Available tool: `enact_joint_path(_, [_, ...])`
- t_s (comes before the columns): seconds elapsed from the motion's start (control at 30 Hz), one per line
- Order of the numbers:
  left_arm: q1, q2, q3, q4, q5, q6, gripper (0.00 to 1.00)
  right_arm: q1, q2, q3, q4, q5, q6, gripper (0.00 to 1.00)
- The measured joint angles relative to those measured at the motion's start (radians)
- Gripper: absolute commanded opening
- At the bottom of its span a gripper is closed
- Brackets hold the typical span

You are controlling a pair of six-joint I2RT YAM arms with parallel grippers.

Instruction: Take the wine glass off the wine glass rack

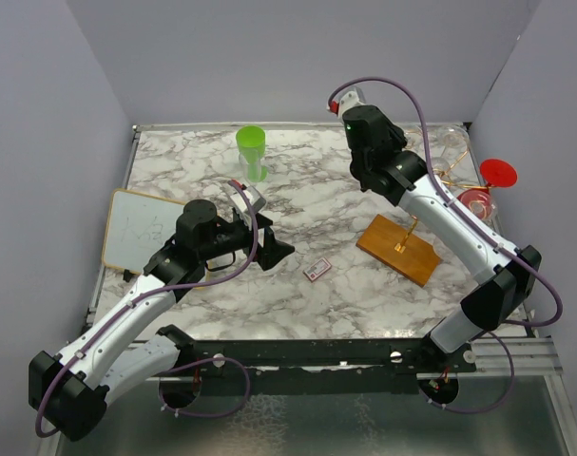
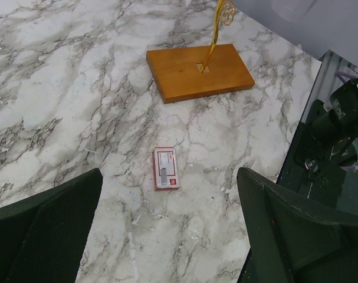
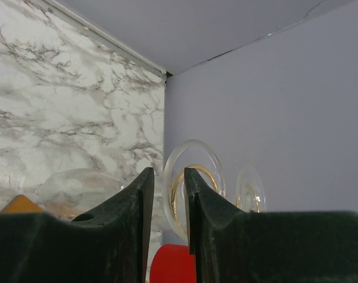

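The wine glass rack has a brown wooden base and a gold post; its base also shows in the left wrist view. Clear wine glasses hang upside down from its curled arms at the back right. In the right wrist view a clear glass foot lies just beyond my right gripper, a gold loop showing through it. The jaws stand a narrow gap apart with nothing visibly held. A second clear foot lies further right. My right gripper is raised, left of the glasses. My left gripper is wide open and empty over the table.
A red glass foot sticks out at the rack's right and shows below my right fingers. A small red-and-white card lies between my left gripper and the rack. A green cup stands at the back. A whiteboard lies at the left.
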Motion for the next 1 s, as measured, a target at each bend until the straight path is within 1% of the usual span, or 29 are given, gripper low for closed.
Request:
enact_joint_path(0.13, [0.0,0.0,0.0,0.0,0.0,0.0,1.0,0.0,0.0,-0.002,0.001,0.002,-0.001,0.2])
enact_joint_path(0.4, [0.0,0.0,0.0,0.0,0.0,0.001,1.0,0.0,0.0,-0.002,0.019,0.01,-0.02,0.05])
enact_joint_path(0.5, [0.0,0.0,0.0,0.0,0.0,0.003,1.0,0.0,-0.001,-0.002,0.039,0.019,-0.035,0.02])
enact_joint_path(1.0, [0.0,0.0,0.0,0.0,0.0,0.003,0.99,0.0,-0.02,-0.003,0.079,0.032,-0.106,0.02])
